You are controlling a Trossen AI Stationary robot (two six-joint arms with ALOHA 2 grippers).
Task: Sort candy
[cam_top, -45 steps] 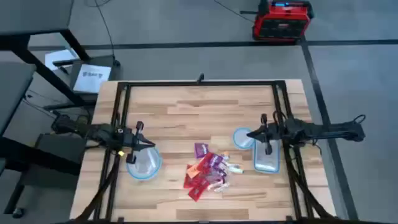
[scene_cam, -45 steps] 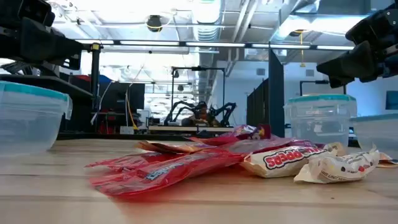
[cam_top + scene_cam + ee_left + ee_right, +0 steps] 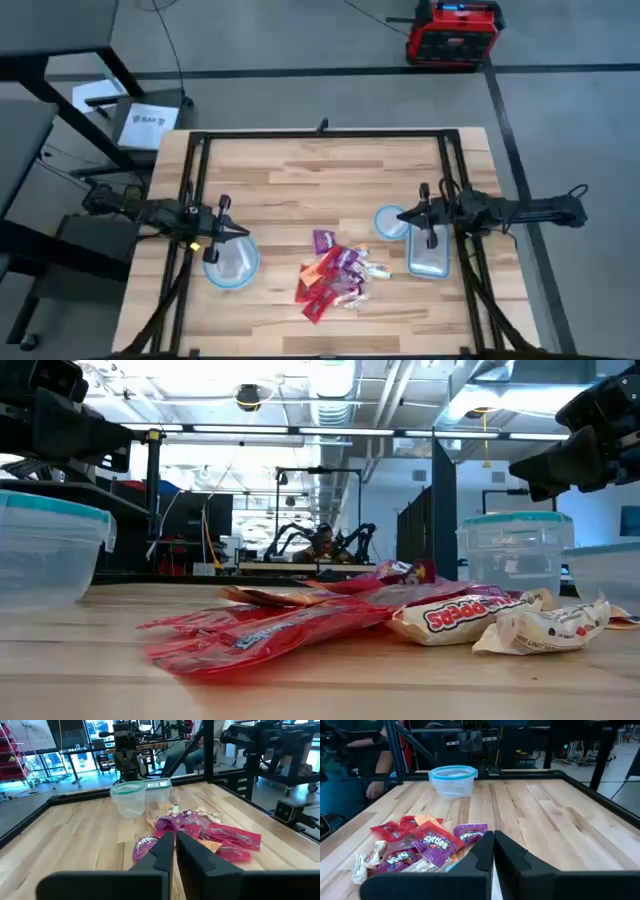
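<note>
- candy point(image 3: 333, 275) is one loose pile on the table point(image 3: 300, 180), front middle, between the bowls
- left gripper point(image 3: 243, 235) clenched, nothing in it, above the left bowl point(image 3: 231, 265)
- right gripper point(image 3: 402, 215) also clenched and empty, over the right bowl point(image 3: 390, 223), beside the tub point(image 3: 428, 257)

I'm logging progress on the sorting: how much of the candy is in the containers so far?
Nothing sorted yet. The candy lies in one heap mid-table; the left bowl, right bowl and tub look empty. Neither the left gripper nor the right gripper holds anything; both have fingers shut. All the picking remains.
</note>
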